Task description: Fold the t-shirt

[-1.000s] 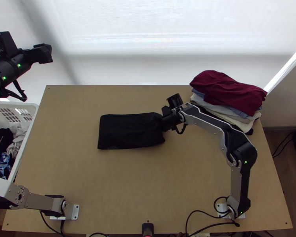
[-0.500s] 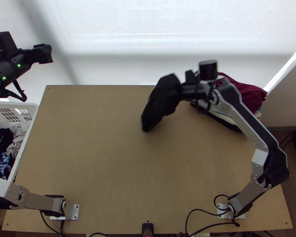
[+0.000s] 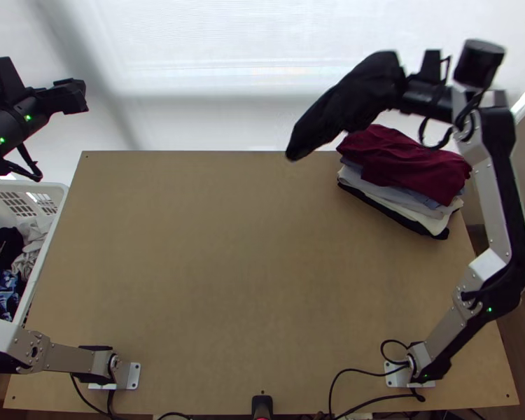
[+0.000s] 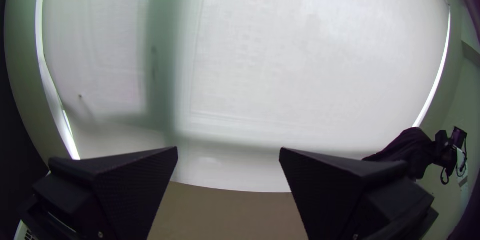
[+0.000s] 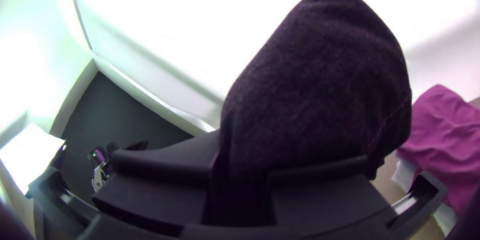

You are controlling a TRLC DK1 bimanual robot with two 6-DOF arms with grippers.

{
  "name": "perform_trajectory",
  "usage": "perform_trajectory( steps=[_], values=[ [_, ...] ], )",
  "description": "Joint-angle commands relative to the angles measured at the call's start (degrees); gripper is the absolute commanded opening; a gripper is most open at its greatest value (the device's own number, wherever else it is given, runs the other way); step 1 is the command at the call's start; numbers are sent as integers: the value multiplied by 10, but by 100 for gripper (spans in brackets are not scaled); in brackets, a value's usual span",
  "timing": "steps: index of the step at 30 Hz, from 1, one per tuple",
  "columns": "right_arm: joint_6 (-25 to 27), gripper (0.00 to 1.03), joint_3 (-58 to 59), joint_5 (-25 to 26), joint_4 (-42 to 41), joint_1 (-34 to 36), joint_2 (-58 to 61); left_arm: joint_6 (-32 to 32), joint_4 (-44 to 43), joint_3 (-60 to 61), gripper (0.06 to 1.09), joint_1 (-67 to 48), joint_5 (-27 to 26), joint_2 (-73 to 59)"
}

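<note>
Sitting by the left edge of the desk (image 3: 192,245), a white basket (image 3: 61,190) has a jumble of clothes (image 3: 3,245) in it, dark, pale and blue pieces. Left gripper (image 3: 75,96) is up in the air past the far left corner; in its wrist view the two fingers stand wide apart with nothing between them. Left arm's base plate (image 3: 134,376) is on the desk's near left part. Small black device (image 3: 262,404) at the near edge, around the middle. Black t-shirt (image 3: 346,105) is off the desk, in the air to the right of middle, against the white blind (image 3: 227,91); bundled, one end gripped, the rest sloping down leftward to a narrow tip. Right gripper (image 3: 423,94) is closed on that end, cloth pinched between its fingers. Stack of folded clothes on the desk's far right part, burgundy piece (image 3: 409,164) on top, blue, grey and cream layers under it, black piece (image 3: 441,234) at the bottom. Right arm's base plate (image 3: 395,376) is at the near right, cables (image 3: 353,373) beside it.
</note>
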State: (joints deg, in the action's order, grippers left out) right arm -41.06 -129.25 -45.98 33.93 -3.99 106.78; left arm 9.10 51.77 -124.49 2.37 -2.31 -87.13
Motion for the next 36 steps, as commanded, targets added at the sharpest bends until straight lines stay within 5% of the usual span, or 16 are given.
perform_trajectory(
  steps=[1, 21, 36],
  values=[
    [-22, 3, -51, -17, -18, 23, 32, -11, -2, 7, 105, 4, 1, 14],
    [-43, 3, -57, -101, -119, 108, 114, -11, -15, 2, 105, 2, 0, 5],
    [-41, 3, -50, -141, -104, 181, 165, -11, -24, -17, 105, -16, 5, -17]
  ],
)
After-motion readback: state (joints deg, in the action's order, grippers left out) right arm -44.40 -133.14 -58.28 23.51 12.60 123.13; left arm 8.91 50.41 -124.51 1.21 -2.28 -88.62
